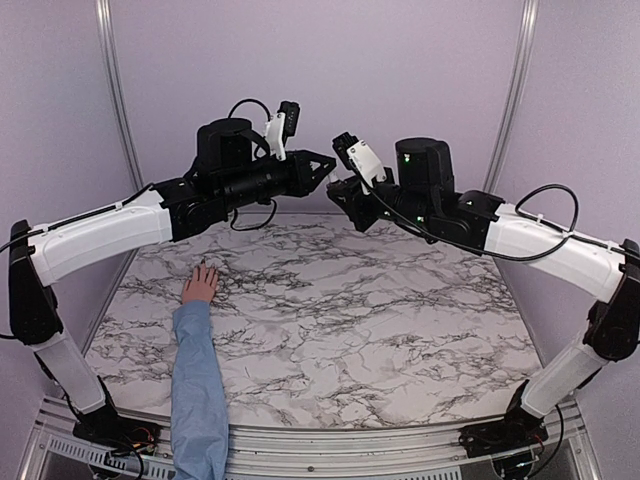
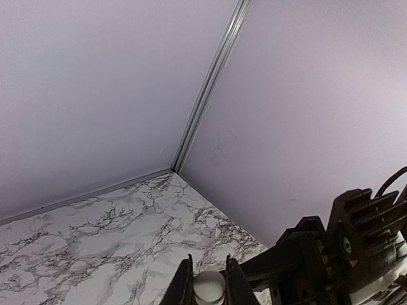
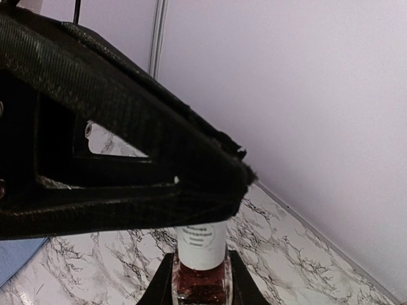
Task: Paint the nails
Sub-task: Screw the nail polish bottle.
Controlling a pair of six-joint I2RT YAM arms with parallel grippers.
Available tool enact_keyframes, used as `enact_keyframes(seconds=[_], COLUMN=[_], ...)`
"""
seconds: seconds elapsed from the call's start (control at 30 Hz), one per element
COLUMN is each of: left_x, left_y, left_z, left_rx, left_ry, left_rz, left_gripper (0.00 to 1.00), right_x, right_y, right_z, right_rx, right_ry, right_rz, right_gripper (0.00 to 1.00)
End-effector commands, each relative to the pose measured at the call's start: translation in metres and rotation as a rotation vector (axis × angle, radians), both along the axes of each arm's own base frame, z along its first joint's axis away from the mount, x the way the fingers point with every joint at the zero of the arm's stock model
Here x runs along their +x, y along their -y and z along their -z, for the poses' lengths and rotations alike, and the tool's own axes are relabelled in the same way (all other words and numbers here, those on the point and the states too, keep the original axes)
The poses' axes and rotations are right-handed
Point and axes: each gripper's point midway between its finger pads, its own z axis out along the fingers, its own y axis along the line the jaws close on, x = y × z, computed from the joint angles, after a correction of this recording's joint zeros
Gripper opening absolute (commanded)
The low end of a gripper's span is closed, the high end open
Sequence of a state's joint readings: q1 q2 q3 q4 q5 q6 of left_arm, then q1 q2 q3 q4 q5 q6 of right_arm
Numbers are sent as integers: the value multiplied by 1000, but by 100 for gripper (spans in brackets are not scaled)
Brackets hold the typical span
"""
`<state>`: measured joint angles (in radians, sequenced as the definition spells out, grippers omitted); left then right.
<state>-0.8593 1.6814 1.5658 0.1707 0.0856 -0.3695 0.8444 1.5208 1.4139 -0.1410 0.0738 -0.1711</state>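
The left gripper point(image 2: 208, 279) is clamping its two black, flat-sided fingers on a smooth, round white cap point(image 2: 208, 287), one finger pressing each side. The right gripper point(image 3: 202, 270) is squeezing a small nail-polish bottle point(image 3: 202, 284) of clear glass with dark red liquid showing through, and the cap point(image 3: 202, 244), carrying a few lines of tiny print, is standing straight up out of it. In the right wrist view, the left gripper's point(image 3: 127, 178) matte, grainy black shell is tapering to a blunt wedge and crossing over the top of the cap.

From above, both grippers are meeting tip to tip, raised well over the far middle of the table point(image 1: 380, 320), a glossy white marble-patterned top with grey-black veins. Plain, matte lilac walls point(image 1: 400, 80) are closing in the space, with a thin metal strip point(image 2: 210, 82) running down a corner.

A light-skinned hand point(image 1: 200, 285) is lying flat, palm down, on the left part of the table, fingers pointing away from the arm bases, in a soft light blue sleeve point(image 1: 198, 390). The nails point(image 1: 205, 267) are sitting at the fingertips, far below and to the left of the bottle, too small to tell their colour or finish.
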Motion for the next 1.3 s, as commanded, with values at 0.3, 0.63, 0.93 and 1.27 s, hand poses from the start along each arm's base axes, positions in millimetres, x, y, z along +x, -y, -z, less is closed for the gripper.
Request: enact_keyframes(seconds=[0.3,0.63,0.93,1.27], left_x=[-36,-84,-112,-114], left_y=[-1,-4,-12,-16], left_z=[-9,-7,-3,-4], left_rx=[5,32,30,24], left_ry=[77,232,293,302], left_rz=[215,553,750,780], left_gripper=[0,0,0,2], right_x=[-49,-108,-142,-143], right_y=[-21,-27,-30,-29], right_z=[-69,-93,-110,-106], right_rx=[153,249,312,301], right_ry=[81,69,25,11], right_rz=[-329,-726,-950,-951], right_gripper=[0,0,0,0])
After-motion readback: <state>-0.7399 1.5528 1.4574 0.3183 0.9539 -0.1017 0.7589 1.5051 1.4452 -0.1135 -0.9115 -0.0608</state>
